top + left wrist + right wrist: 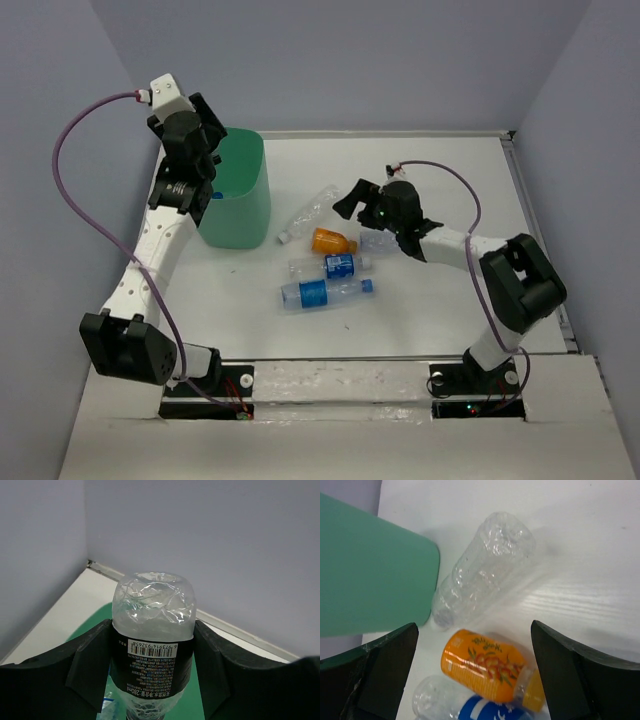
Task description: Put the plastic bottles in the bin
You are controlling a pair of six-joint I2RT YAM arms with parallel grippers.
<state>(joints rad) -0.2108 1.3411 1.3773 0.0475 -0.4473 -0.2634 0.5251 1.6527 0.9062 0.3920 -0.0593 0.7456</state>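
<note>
My left gripper (196, 170) hangs over the left rim of the mint-green bin (243, 205), shut on a black-labelled clear bottle (152, 610), which stands between its fingers (152, 652). Below the bottle is the bin's green inside (200, 700), with a blue-labelled bottle (107, 705) lying in it. My right gripper (353, 201) is open and empty above the table. It is over the orange bottle (487, 665), between a clear unlabelled bottle (485, 575) and a blue-labelled one (470, 707). The bin's wall (370, 575) is to the left.
On the table lie the clear bottle (308, 213), the orange one (333, 241), two blue-labelled ones (338, 265) (322, 293) and another clear one (378, 241) under my right wrist. A raised rim (535, 230) edges the table on the right.
</note>
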